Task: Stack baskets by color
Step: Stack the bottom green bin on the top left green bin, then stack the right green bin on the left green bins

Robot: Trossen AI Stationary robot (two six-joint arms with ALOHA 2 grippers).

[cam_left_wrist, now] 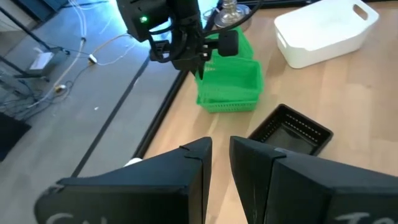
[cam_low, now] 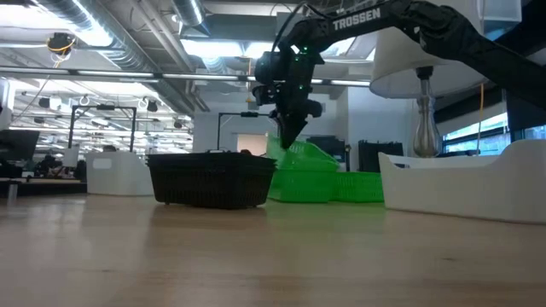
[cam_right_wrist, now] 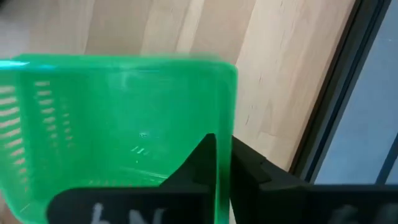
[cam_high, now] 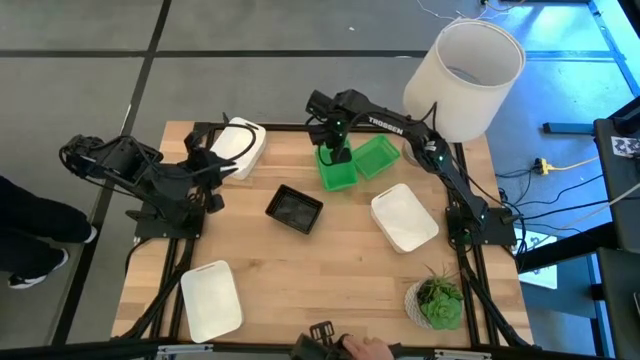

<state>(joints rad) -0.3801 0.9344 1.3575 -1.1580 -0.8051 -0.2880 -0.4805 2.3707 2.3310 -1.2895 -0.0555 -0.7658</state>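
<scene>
Green basket (cam_high: 336, 170) sits at the surface's (cam_high: 330, 270) far edge, tilted against a second green one (cam_high: 378, 156). The right gripper (cam_high: 339, 150) pinches its wall, fingers either side in the right wrist view. The low view shows it behind the black basket (cam_low: 212, 179). The left gripper (cam_high: 205, 170) waits narrowly parted near a white basket (cam_high: 238, 146).
</scene>
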